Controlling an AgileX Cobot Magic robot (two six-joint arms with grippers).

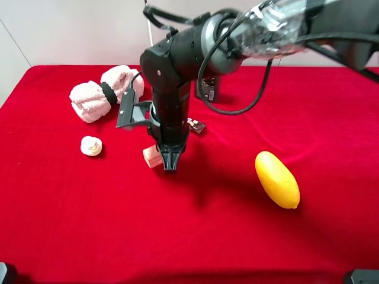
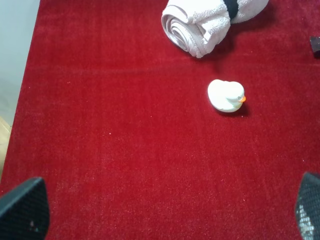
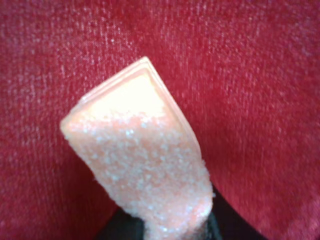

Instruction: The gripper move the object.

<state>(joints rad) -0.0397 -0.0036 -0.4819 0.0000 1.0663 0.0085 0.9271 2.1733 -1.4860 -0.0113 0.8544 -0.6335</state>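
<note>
The object, a small pale pink block (image 1: 151, 157), lies on the red cloth left of centre. My right gripper (image 1: 169, 161) reaches across from the upper right and points straight down, its narrow black fingers right against the block's right side. In the right wrist view the block (image 3: 140, 150) fills the frame, and its near end sits between the dark fingers of the gripper (image 3: 165, 230), which look shut on it. My left gripper (image 2: 167, 200) is open and empty over bare cloth, with only its fingertips (image 2: 25, 205) showing.
A rolled pink towel (image 1: 106, 92) lies at the back left, also in the left wrist view (image 2: 200, 22). A white duck toy (image 1: 90, 145) (image 2: 226, 95) sits left of the block. A yellow oval fruit (image 1: 276, 178) lies to the right. A small dark item (image 1: 196, 125) lies behind the arm.
</note>
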